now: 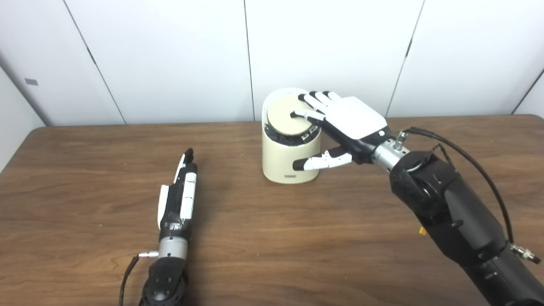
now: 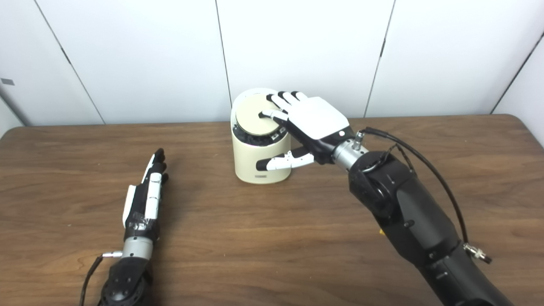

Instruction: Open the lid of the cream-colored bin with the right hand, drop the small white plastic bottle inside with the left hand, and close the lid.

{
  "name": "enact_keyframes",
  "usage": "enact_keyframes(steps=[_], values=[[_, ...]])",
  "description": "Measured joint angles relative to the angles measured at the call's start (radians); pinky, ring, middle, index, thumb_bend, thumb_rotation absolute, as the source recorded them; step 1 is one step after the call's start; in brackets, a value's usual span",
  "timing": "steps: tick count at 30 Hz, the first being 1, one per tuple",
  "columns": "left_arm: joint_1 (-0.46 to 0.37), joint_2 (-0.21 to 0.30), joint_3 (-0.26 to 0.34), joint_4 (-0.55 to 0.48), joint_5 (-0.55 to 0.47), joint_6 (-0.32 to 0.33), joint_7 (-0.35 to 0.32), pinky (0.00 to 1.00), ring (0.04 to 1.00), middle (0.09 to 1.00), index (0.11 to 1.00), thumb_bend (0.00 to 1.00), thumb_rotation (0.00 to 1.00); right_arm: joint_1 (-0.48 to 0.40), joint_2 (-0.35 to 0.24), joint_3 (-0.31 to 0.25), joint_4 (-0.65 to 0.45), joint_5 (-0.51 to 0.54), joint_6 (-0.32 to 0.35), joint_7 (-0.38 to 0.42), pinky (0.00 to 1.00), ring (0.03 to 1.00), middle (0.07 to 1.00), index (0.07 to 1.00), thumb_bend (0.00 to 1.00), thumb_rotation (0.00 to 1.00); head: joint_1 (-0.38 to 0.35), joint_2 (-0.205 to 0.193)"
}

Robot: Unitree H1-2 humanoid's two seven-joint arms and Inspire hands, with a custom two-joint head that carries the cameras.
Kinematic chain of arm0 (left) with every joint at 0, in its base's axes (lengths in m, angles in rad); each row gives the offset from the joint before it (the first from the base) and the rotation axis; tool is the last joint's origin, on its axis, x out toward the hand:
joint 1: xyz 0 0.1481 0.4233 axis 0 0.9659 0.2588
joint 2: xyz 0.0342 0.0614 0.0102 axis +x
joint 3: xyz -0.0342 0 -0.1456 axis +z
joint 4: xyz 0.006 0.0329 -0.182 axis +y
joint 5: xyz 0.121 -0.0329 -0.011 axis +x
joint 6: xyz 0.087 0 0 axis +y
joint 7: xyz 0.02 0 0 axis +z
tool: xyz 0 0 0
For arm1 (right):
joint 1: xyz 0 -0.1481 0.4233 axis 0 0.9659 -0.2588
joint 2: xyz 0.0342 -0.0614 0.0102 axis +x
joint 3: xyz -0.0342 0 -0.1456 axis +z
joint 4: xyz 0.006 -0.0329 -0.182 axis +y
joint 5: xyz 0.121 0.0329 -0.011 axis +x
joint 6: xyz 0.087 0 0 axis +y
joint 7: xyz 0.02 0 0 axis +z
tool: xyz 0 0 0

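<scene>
The cream-colored bin [image 1: 289, 163] stands at the back middle of the wooden table [image 1: 272, 238]. Its round tan lid [image 1: 285, 115] is tilted, with a dark gap under its front edge. My right hand [image 1: 344, 123] lies flat and open over the bin. Its fingertips [image 1: 304, 114] rest on the lid and its thumb points left across the bin's front wall. My left hand [image 1: 178, 193] is open and empty, edge-on above the table to the left of the bin. No small white bottle is in view.
White wall panels [image 1: 170, 59] stand right behind the table's far edge. A black cable [image 1: 476, 165] loops off my right forearm. The table's surface shows only the bin and my two arms.
</scene>
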Motion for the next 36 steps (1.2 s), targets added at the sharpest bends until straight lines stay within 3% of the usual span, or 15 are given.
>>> enact_keyframes(steps=[36], values=[[-0.003,-0.001,-0.001,-0.015,0.008,0.039,0.003,1.00,1.000,1.000,1.000,0.62,1.00,0.049,0.001,-0.004,-0.034,0.000,-0.009,-0.008,1.00,1.000,1.000,0.843,0.60,0.96,0.003,0.015]])
